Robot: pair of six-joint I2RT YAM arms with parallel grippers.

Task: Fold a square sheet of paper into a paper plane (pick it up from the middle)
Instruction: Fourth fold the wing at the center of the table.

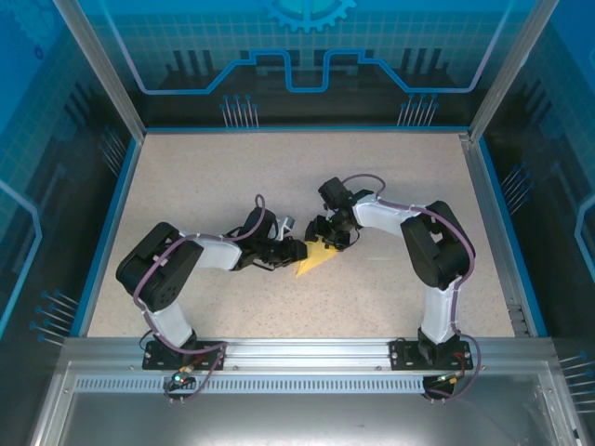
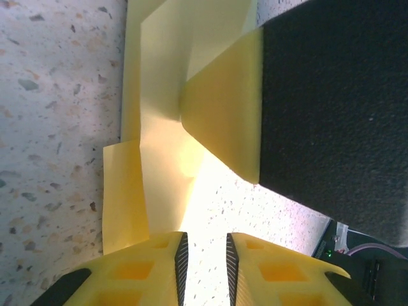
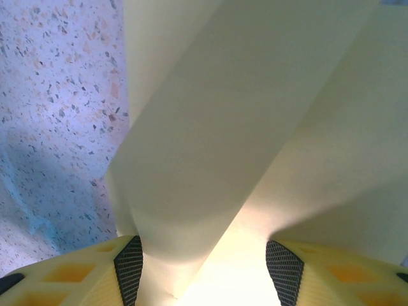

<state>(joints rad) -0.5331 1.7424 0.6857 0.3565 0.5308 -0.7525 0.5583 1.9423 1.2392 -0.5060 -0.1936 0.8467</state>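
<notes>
At the centre of the table you have one folded yellow paper, its tip toward 7 o'clock. The left gripper sits at its 9 o'clock, jaws parted by a narrow slit, the paper just ahead. The right gripper sits at its 1 o'clock, jaws spread wide, with a bulging fold between them.

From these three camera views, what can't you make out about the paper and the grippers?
Top view: the paper is tiny and partly covered by the left gripper and right gripper; its folds are unreadable.
Left wrist view: glare washes out the paper near the fingers; a black block hides its right side.
Right wrist view: the paper runs off the top and right edges; whether the pads pinch it is unclear.
</notes>
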